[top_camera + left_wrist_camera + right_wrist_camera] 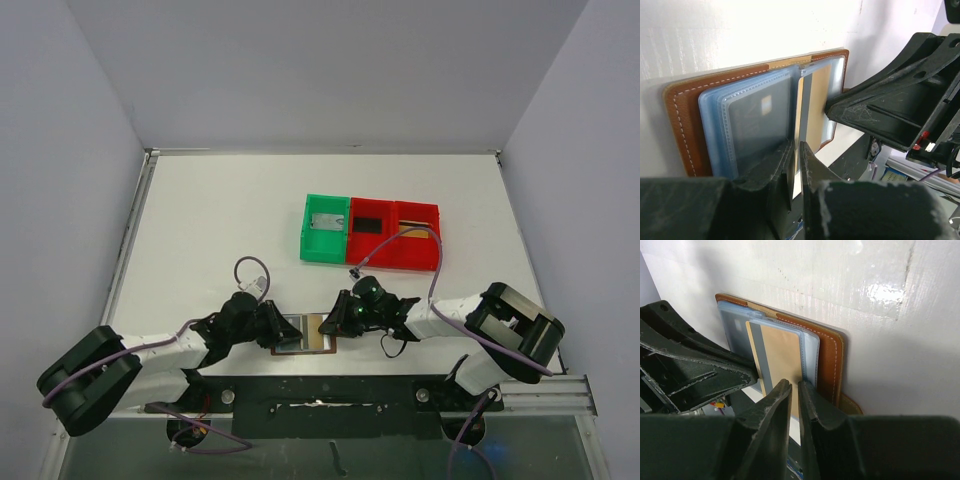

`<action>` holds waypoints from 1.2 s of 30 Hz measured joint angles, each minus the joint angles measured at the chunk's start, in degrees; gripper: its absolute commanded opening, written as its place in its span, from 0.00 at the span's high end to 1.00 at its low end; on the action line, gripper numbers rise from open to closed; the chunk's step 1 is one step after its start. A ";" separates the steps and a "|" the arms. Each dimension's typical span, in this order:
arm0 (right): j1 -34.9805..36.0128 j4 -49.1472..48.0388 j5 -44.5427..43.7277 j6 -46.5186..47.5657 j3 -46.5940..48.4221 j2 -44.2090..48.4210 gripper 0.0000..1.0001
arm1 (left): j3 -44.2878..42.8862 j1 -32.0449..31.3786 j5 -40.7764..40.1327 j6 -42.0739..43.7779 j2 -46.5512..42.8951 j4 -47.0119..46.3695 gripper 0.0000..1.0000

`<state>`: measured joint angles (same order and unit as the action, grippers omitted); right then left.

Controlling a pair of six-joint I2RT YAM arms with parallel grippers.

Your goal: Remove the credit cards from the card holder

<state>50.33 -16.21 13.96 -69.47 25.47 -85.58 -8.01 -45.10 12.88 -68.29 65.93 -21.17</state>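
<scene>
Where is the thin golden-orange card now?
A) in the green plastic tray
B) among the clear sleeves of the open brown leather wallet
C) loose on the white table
B: the thin golden-orange card shows tucked inside the open brown leather wallet.

Nothing legible anywhere; the card holder bears no readable marking.

Bright, even light; glare on the table (foregrounds blurred)
</scene>
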 measured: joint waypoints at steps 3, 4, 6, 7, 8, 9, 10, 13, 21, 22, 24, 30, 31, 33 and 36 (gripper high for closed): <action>0.00 0.02 0.04 0.02 0.04 -0.07 0.85 | 0.00 0.22 0.61 -0.04 0.98 -0.98 0.94; 0.00 0.02 0.04 0.00 0.07 -0.09 0.85 | 0.00 0.22 0.68 -0.04 1.14 -1.20 0.96; 0.00 0.04 0.04 0.00 0.07 -0.09 0.85 | 0.00 0.26 0.70 -0.02 1.25 -1.29 1.00; 0.00 0.09 0.04 0.00 0.09 -0.09 0.85 | 0.04 0.28 0.70 -0.02 1.22 -1.29 1.00; 0.00 0.13 0.04 0.00 0.11 -0.09 0.85 | 0.07 0.28 0.70 -0.04 1.20 -1.31 1.00; 0.00 0.20 0.04 0.00 0.13 -0.09 0.85 | 0.17 0.33 0.74 -0.07 1.07 -1.38 1.00; 0.00 0.24 0.04 0.00 0.15 -0.09 0.85 | 0.26 0.39 0.79 -0.07 0.83 -1.38 1.00; 0.00 0.33 0.02 0.00 0.17 -0.09 0.85 | 0.63 0.87 1.09 -0.15 -0.37 -1.44 1.00; 0.00 0.39 0.00 0.02 0.20 -0.09 0.85 | 2.36 3.37 1.70 -0.50 -5.64 -1.51 1.00; 0.00 0.37 0.02 0.00 0.20 -0.09 0.85 | 2.40 3.61 1.79 -0.50 -5.99 -1.40 0.97; 0.00 0.39 0.00 0.02 0.20 -0.09 0.85 | 2.40 3.78 1.95 -0.35 -6.27 -1.01 0.77; 0.00 0.37 0.02 0.00 0.22 -0.15 0.85 | 1.79 3.96 2.60 0.15 -4.13 0.02 0.60; 0.00 0.37 0.02 0.00 0.22 -0.15 0.85 | 1.20 3.96 2.67 0.28 -3.48 -0.07 0.60; 0.00 0.35 0.04 0.00 0.22 -0.17 0.85 | 0.11 3.91 2.86 0.59 -1.99 -0.07 0.59; 0.00 0.35 0.04 0.00 0.22 -0.17 0.85 | -1.40 3.67 3.37 1.18 0.52 -0.17 0.59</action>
<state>50.33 -15.86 14.00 -69.47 25.69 -85.76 -9.41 -41.43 16.25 -67.11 66.46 -21.34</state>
